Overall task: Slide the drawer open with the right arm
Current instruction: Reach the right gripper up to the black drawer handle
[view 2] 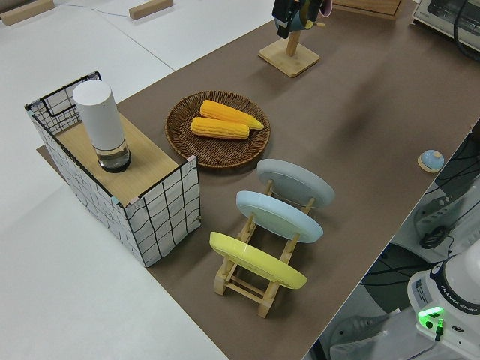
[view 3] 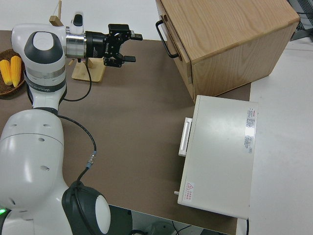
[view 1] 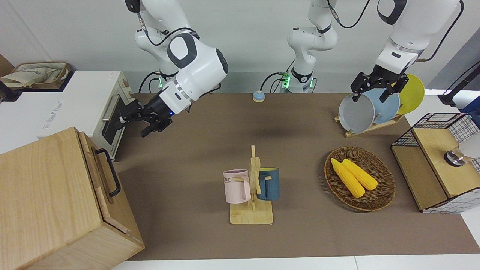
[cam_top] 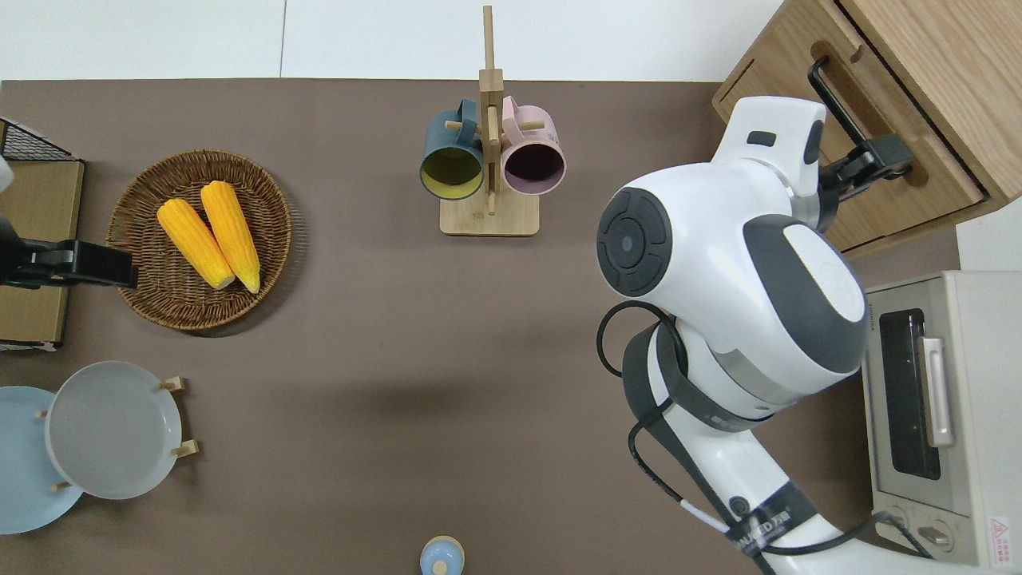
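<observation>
The drawer (view 1: 98,176) is the light-wood front of the big pale box (view 1: 41,202), with a black bar handle (view 1: 108,172), and it looks shut. It also shows in the overhead view (cam_top: 858,172) and the right side view (view 3: 177,54). My right gripper (view 1: 135,124) is open and empty, and it slants downward and points at the drawer front. In the overhead view the gripper (cam_top: 882,156) sits over the handle's (cam_top: 830,100) end nearer the robots. In the right side view the gripper (view 3: 131,47) stands a short gap away from the handle (view 3: 164,35). My left arm is parked, its gripper (view 1: 371,95) open.
A white toaster oven (view 1: 112,116) stands beside the box, nearer to the robots. A mug rack (view 1: 252,187) with two mugs is mid-table. A basket of corn (view 1: 359,178), a plate rack (view 1: 369,108) and a wire-grid cabinet (view 1: 435,157) are toward the left arm's end.
</observation>
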